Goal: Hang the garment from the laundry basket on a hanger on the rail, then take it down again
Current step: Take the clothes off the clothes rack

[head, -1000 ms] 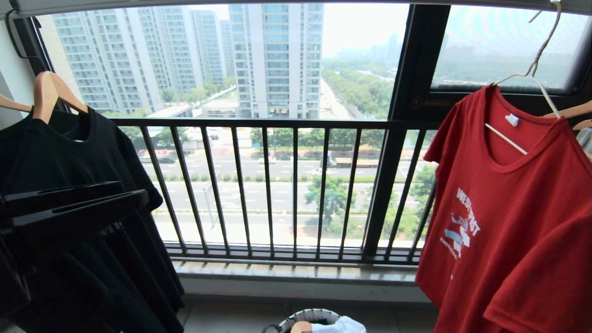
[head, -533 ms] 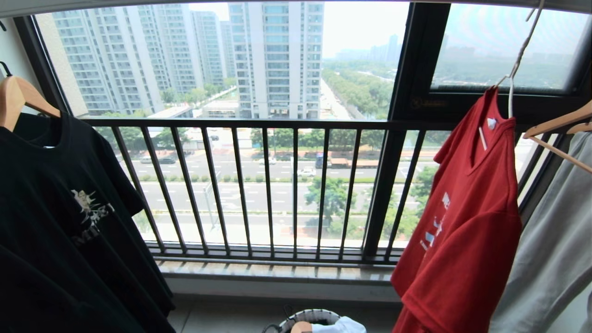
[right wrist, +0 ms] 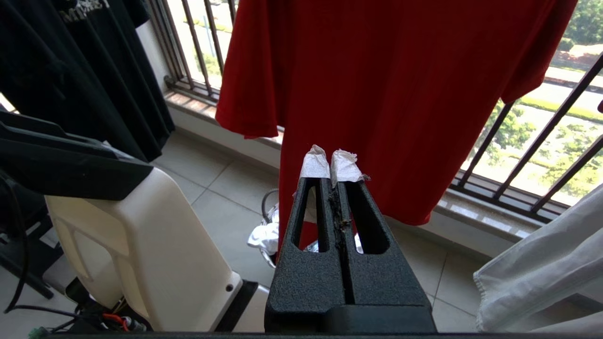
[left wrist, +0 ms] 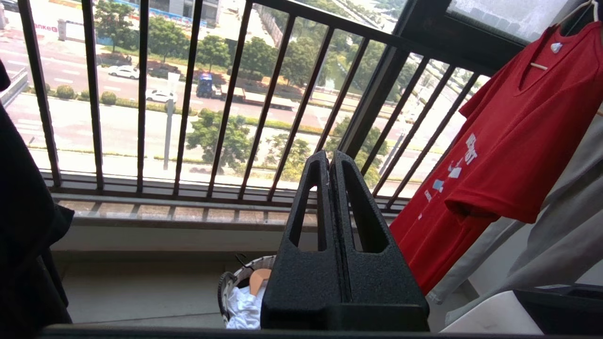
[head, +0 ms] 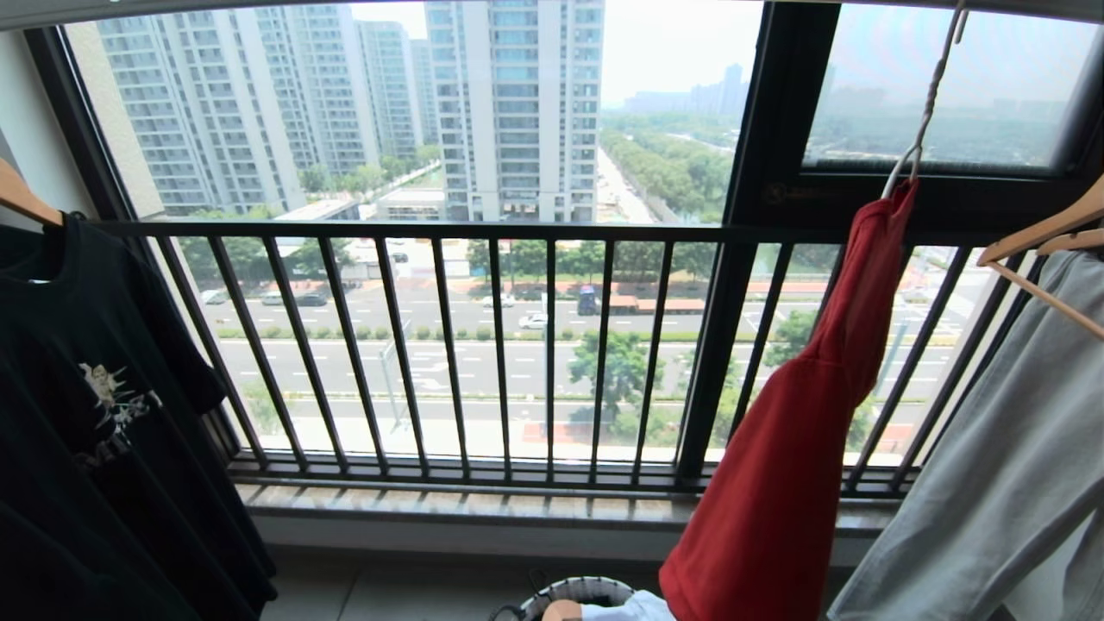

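The red garment (head: 776,483) hangs on the thin white wire hanger (head: 927,103), turned edge-on to the head view at the right. The hanger's hook runs up to the grey rail (head: 1018,7) along the top edge. In the left wrist view the garment (left wrist: 509,141) shows its white lettering, and the hanger (left wrist: 539,66) crosses its neck. My left gripper (left wrist: 329,157) is shut and empty, well apart from the shirt. With its taped tips together, my right gripper (right wrist: 331,162) is shut and empty just in front of the garment (right wrist: 377,94). The laundry basket (head: 569,593) stands on the floor below.
A black T-shirt (head: 86,388) hangs on a wooden hanger (head: 26,203) at the left. Pale grey trousers hang on a wooden hanger (head: 1035,233) at the right. The dark window railing (head: 517,231) runs behind. White cloth (head: 634,608) lies in the basket.
The red garment has turned from facing me to edge-on and swung left. The black T-shirt has slid left. My left gripper has dropped out of the head view. The grey trousers have come into sight.
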Robot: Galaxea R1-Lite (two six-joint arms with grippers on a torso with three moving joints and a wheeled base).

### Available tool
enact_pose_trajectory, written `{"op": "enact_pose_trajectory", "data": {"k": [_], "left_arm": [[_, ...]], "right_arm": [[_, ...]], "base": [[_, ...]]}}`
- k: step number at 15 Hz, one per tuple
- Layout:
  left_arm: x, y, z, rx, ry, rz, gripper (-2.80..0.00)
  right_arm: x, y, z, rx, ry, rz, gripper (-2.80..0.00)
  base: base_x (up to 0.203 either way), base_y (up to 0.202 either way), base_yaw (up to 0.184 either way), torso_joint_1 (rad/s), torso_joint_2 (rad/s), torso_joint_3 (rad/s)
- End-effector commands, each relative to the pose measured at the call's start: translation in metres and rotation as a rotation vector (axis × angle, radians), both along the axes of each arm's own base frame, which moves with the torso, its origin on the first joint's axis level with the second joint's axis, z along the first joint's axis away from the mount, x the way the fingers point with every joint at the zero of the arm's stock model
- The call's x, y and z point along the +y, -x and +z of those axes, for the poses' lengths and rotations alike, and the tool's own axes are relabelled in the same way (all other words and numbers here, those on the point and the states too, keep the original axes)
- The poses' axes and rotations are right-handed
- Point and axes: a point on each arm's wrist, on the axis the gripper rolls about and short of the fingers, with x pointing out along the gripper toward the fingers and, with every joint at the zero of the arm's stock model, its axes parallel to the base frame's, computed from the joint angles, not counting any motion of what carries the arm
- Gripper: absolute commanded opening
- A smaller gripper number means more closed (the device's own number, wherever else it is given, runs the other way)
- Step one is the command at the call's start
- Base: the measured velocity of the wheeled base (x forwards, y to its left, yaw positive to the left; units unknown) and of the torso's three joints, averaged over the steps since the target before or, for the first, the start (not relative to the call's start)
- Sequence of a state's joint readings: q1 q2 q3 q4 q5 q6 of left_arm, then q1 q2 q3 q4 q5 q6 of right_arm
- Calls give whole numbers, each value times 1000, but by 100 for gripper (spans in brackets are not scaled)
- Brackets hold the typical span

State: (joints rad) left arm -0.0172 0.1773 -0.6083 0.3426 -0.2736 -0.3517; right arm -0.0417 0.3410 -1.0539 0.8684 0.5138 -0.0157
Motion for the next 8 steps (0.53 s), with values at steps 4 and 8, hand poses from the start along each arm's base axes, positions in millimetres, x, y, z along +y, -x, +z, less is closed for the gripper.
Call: {"op": "enact_pose_trajectory", "data": {"k": [4, 8], "left_arm": [[1, -18, -90, 117, -153, 100, -280], [4, -43, -120, -15, -249, 278, -280]], "right_arm": [[-4, -17, -81, -20, 29, -40, -280], [-10, -62, -145, -153, 97, -272, -280]], "base": [[0, 0, 0, 0, 0, 0], [0, 0, 0, 0, 0, 0]]}}
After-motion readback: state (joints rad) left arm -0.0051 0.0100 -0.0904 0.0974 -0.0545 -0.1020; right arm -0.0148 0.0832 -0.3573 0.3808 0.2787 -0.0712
